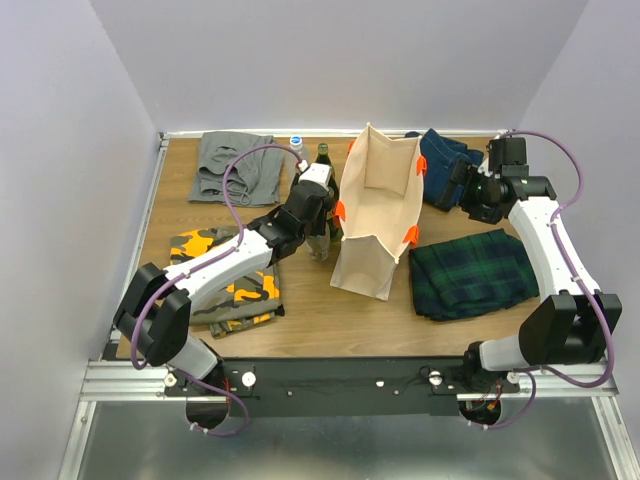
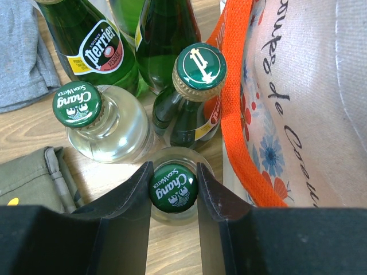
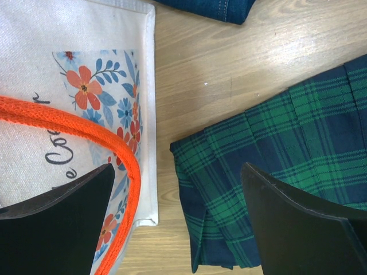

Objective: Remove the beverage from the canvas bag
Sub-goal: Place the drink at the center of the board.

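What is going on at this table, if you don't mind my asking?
The left gripper is closed on the cap of a Chang soda bottle, right beside the canvas bag, among other bottles standing on the table. The right gripper hangs open over the gap between the bag and a green plaid cloth.

A robotics lab cell. Plain grey walls (image 1: pixel 330 60) box in a wooden table (image 1: pixel 320 310), with left arm (image 1: pixel 220 265) and right arm (image 1: pixel 545 240) bolted to an aluminium rail (image 1: pixel 120 380).

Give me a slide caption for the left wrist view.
Left gripper shut on a Chang soda water bottle, standing among other bottles beside the canvas bag.
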Robot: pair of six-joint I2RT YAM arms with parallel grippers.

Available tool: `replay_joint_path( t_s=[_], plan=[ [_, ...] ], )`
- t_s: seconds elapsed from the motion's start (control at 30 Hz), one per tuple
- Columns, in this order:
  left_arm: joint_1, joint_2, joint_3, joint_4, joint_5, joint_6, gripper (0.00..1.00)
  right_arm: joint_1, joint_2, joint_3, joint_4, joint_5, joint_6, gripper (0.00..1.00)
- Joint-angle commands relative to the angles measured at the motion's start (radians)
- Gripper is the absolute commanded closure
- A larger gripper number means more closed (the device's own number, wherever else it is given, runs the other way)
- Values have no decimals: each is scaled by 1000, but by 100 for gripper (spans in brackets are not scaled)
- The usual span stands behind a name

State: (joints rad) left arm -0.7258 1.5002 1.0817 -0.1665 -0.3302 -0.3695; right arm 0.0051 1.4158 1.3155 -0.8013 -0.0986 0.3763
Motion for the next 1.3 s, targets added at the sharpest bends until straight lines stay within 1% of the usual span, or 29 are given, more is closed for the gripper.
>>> replay_joint_path(
  t_s=[0.0,0.1,0.33,0.4,0.57,0.7,1.27],
  plan=[
    [5,-31,37,42,-24,-20,69,-2,12,-13,13,10,6,0],
    [5,-35,37,41,-26,-23,65,-1,12,-13,14,7,6,0],
    [5,-37,38,39,-24,-22,62,-1,11,-16,14,8,6,0],
    [5,-38,40,38,-24,-20,59,-1,9,-18,14,10,6,0],
    [5,-41,40,35,-30,-25,58,-1,8,-18,11,14,4,0],
    [5,-49,38,35,-30,-23,53,-1,8,-18,11,13,4,0],
    [3,-72,37,33,-32,-19,53,-2,2,-21,10,10,7,0]
  ],
)
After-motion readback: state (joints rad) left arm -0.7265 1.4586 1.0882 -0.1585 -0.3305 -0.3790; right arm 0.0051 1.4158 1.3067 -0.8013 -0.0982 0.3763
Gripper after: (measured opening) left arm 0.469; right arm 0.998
